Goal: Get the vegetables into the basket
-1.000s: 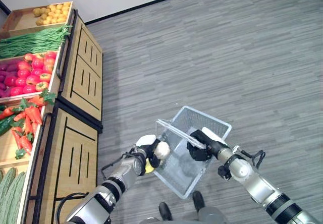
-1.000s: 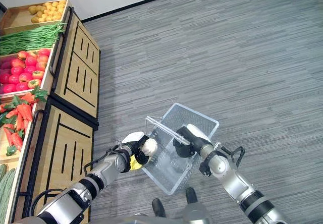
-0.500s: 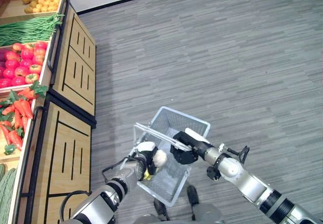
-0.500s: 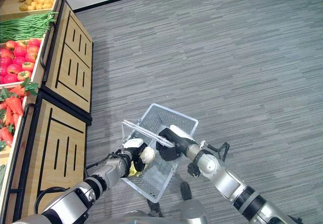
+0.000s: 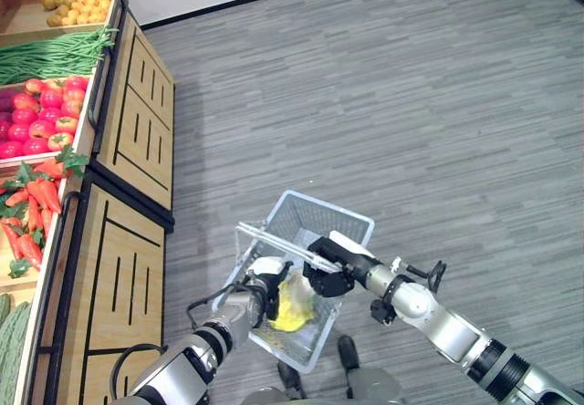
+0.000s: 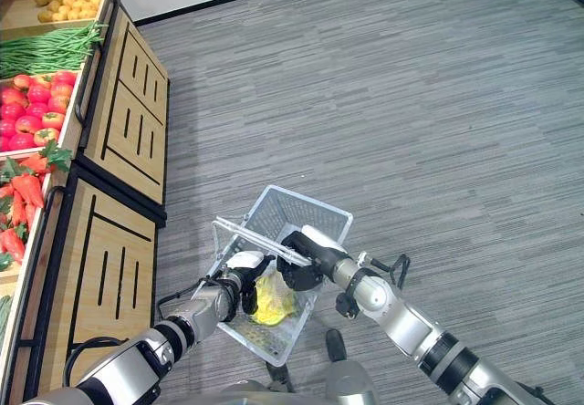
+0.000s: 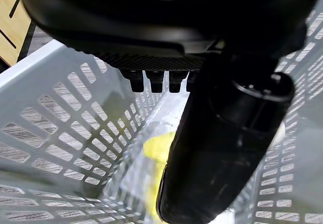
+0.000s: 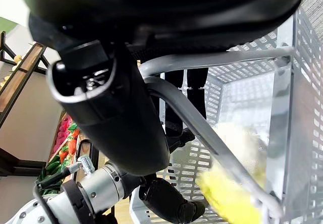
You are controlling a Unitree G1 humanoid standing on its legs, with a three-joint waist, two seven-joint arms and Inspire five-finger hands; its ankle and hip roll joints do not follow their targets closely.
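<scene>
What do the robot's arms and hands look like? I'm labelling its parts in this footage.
Both arms are silver-grey cylinders with black bands at the joints. Each ends in a dark hand: the left hand and the right hand, each with a white cover on the back. A black cable loops beside the right wrist. Close up, the thumbs are glossy black and rounded.
</scene>
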